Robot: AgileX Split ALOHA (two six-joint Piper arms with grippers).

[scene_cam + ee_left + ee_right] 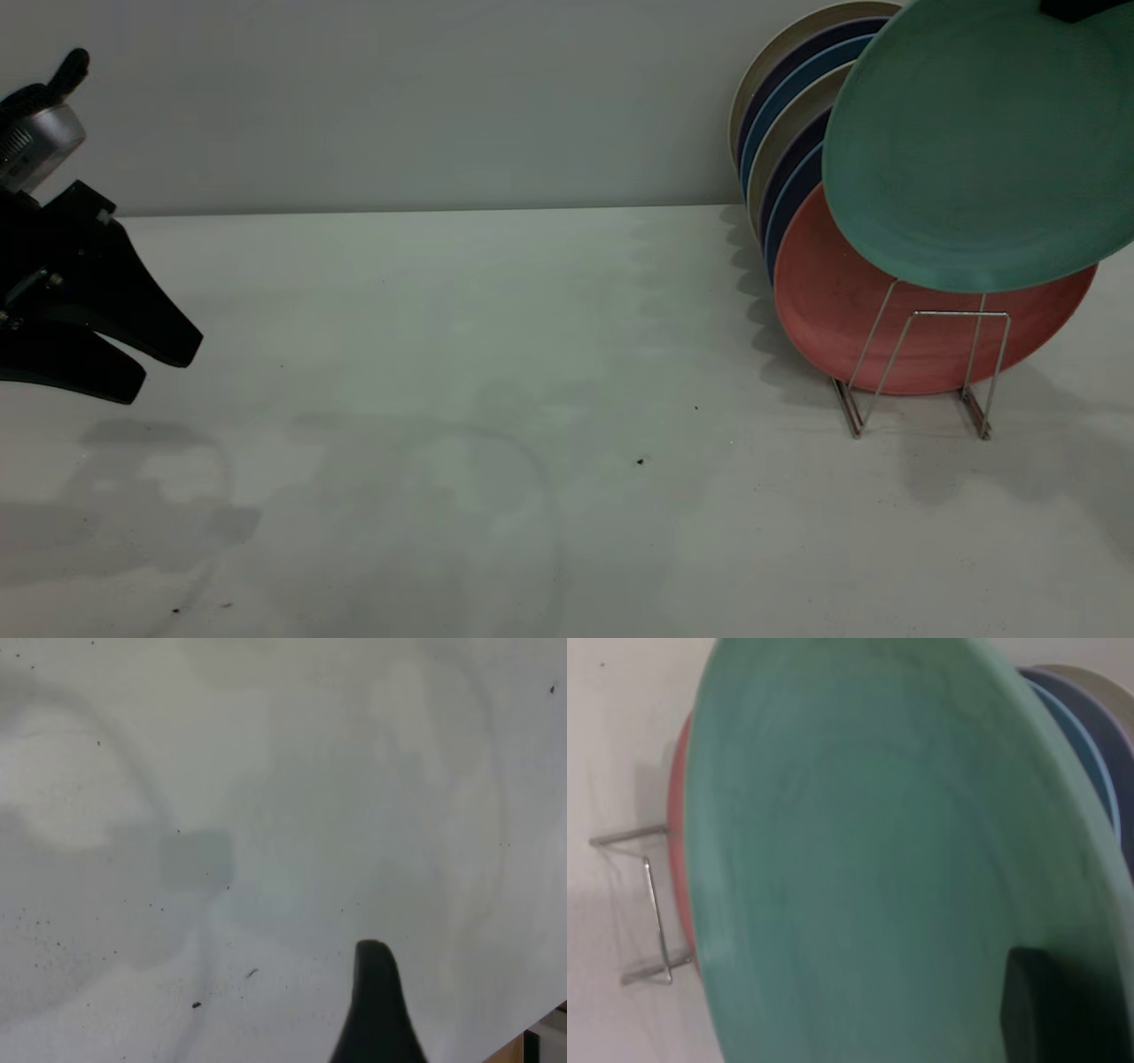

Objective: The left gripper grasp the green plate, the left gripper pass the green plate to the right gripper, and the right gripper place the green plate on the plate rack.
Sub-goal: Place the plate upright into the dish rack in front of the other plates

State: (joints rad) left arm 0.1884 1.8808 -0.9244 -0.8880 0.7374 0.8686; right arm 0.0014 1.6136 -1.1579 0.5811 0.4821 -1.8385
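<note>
Dim, even light; soft shadows on table (496, 496); wrist views blurred

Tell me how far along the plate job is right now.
The handover looks done: the left pincer is open and empty at the far left, away from the rack. In hand: the right pincer holds the green plate tilted in the air above the salmon-pink plate. Left: lowering it into the front loop of the plate rack and letting go.
</note>
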